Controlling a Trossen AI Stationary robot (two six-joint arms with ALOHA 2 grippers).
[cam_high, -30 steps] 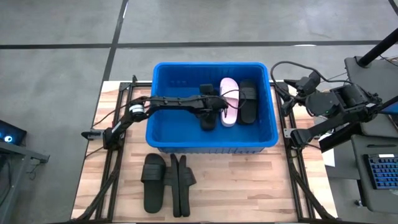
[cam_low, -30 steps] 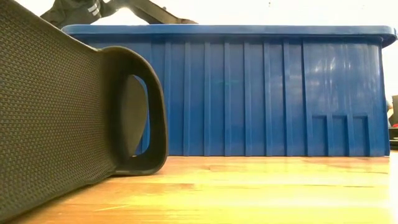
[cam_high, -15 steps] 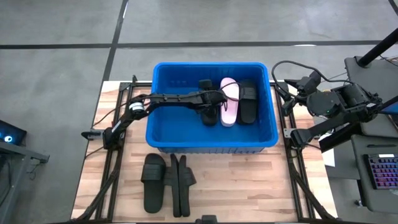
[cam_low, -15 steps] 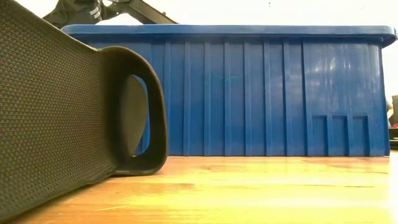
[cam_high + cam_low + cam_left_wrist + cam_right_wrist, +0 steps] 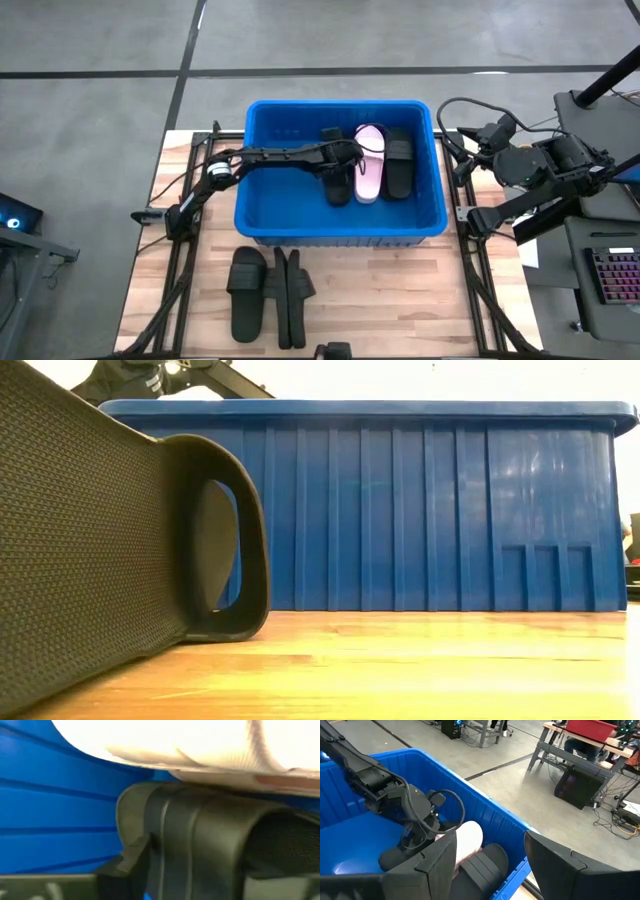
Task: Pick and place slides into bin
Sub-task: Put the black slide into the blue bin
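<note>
The blue bin (image 5: pixel 340 104) stands at the table's far middle. In it lie a pink slide (image 5: pixel 368 165) and a black slide (image 5: pixel 398 162). My left gripper (image 5: pixel 347 158) reaches into the bin from the left and is letting go of another black slide (image 5: pixel 336 186), right beside the pink one. Its wrist view is filled by this black slide (image 5: pixel 200 845) with the pink slide (image 5: pixel 175 745) behind it. My right gripper (image 5: pixel 490 870) is open and empty, outside the bin's right wall. Three more black slides (image 5: pixel 247 292) (image 5: pixel 291 295) lie on the table before the bin. My left gripper is at the black slide near its strap (image 5: pixel 165 835), coming level from the table's left and slanting down. The gripper itself and the slide hide the fingers, so the kind of hold does not show. The slide lies lengthwise, near to far, low in the bin against the pink slide.
The bin's left half (image 5: pixel 280 195) is bare blue floor. In the low view the bin's ribbed near wall (image 5: pixel 400 510) fills the back, and one black slide (image 5: pixel 100 540) stands close in front. Bare wood lies right of the slides on the table.
My left gripper has gone a little toward the table's far edge, and the black slide has shifted with it toward the bin's far wall.
</note>
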